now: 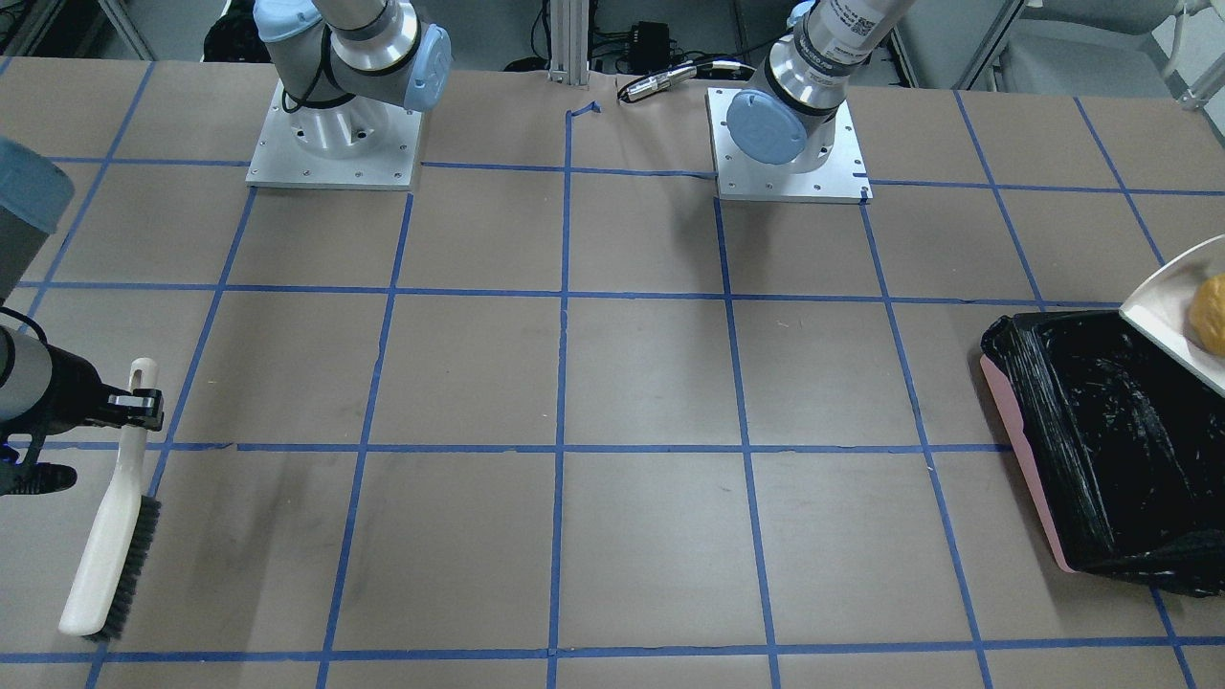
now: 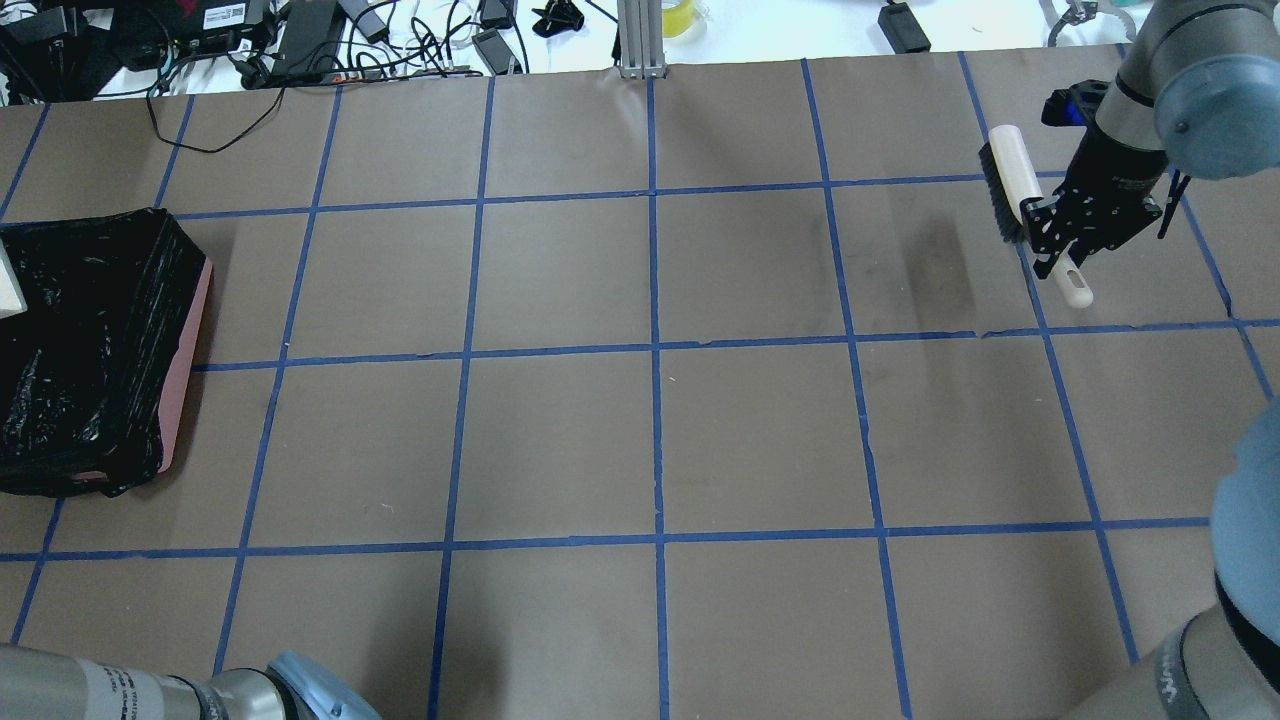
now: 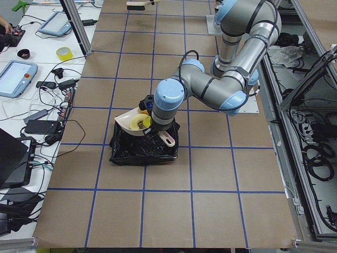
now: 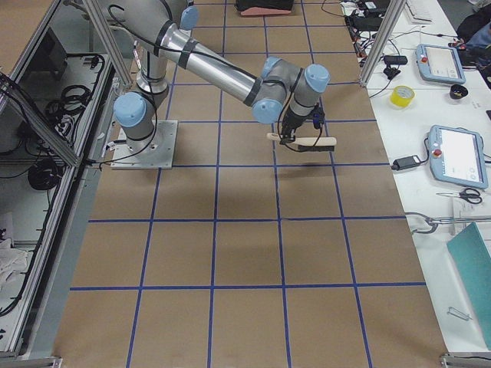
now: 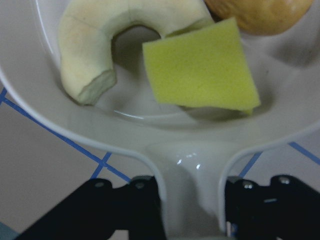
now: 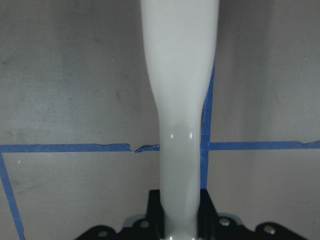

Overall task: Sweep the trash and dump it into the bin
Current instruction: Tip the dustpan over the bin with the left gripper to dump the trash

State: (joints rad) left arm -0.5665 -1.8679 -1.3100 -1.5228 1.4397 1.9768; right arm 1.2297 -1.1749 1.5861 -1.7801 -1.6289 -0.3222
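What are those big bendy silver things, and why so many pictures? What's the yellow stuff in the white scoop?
They are robot arms, a left arm and a right arm, bolted to a brown table. Each ends in a two-finger tool for grabbing. Four pictures come from cameras fixed around the table: facing the robot, behind it, and at each end. The two close-ups come from cameras on the wrists. The right tool is shut on a brush with dark bristles. The left tool is shut on the handle of a white dustpan, held above the bin, a pink tray lined with a black bag. In the dustpan lie three bits of trash: a golden lump, a pale crescent and a yellow-green wedge.
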